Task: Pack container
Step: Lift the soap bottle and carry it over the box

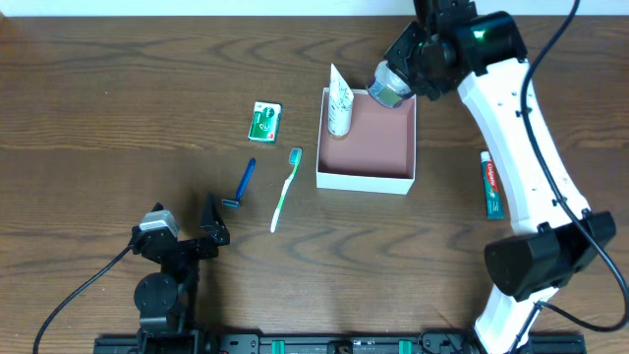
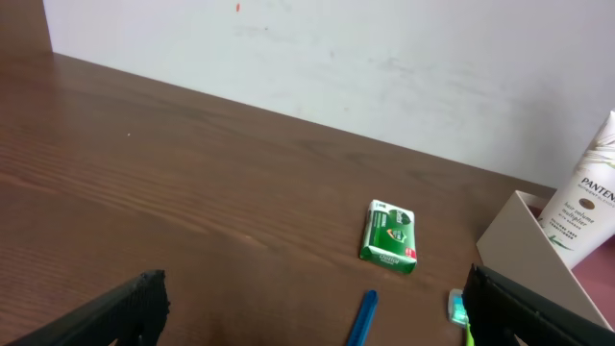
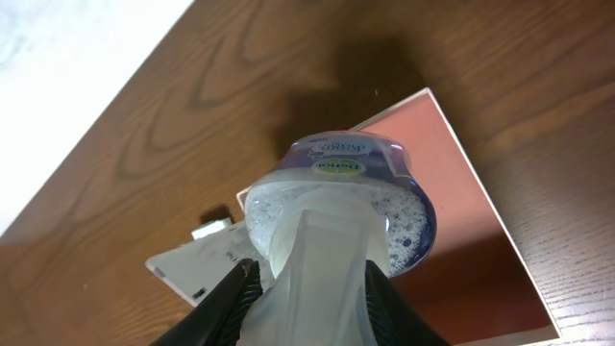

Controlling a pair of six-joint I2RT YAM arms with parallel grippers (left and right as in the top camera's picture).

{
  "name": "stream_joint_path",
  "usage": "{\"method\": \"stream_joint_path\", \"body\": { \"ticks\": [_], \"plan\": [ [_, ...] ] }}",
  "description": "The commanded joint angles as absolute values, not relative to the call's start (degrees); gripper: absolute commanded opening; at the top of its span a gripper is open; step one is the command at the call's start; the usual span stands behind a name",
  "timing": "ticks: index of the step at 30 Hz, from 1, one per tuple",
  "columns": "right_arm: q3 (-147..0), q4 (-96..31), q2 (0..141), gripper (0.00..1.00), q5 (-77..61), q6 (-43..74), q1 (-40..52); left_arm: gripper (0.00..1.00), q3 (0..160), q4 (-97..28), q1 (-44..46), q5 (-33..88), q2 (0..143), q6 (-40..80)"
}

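Observation:
The container [image 1: 366,179] is a square white-walled box with a pink-brown inside [image 3: 452,144], right of the table's middle. A white Pantene tube [image 1: 339,106] [image 2: 581,207] leans inside it against the left wall. My right gripper [image 1: 398,84] [image 3: 312,293] is shut on a clear bottle [image 1: 389,87] [image 3: 336,207] with foamy purple liquid, held over the container's far right corner. My left gripper [image 1: 209,228] [image 2: 307,312] stands open near the front left, with nothing between its fingers. A blue razor [image 1: 242,184] [image 2: 360,319] and a green toothbrush [image 1: 285,189] lie just ahead of it.
A small green box [image 1: 264,120] [image 2: 389,234] lies left of the container. A toothpaste tube [image 1: 491,184] lies to the container's right, beside the right arm [image 1: 521,138]. A white wall [image 2: 336,67] closes the table's far edge.

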State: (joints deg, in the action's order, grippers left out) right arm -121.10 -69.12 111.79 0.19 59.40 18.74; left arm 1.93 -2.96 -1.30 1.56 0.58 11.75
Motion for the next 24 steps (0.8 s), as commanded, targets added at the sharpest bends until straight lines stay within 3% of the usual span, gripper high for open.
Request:
{"method": "stream_joint_path", "body": {
  "ticks": [1,24],
  "plan": [
    [-122.13,-68.82,111.46,0.22,1.04,61.84,20.25,0.98,0.27,-3.97,-1.54,1.76,0.27,11.42],
    [-122.13,-69.84,115.42,0.24,2.59,69.89,23.31,0.98,0.27,-3.97,-1.54,1.76,0.27,11.42]
  ]
}}
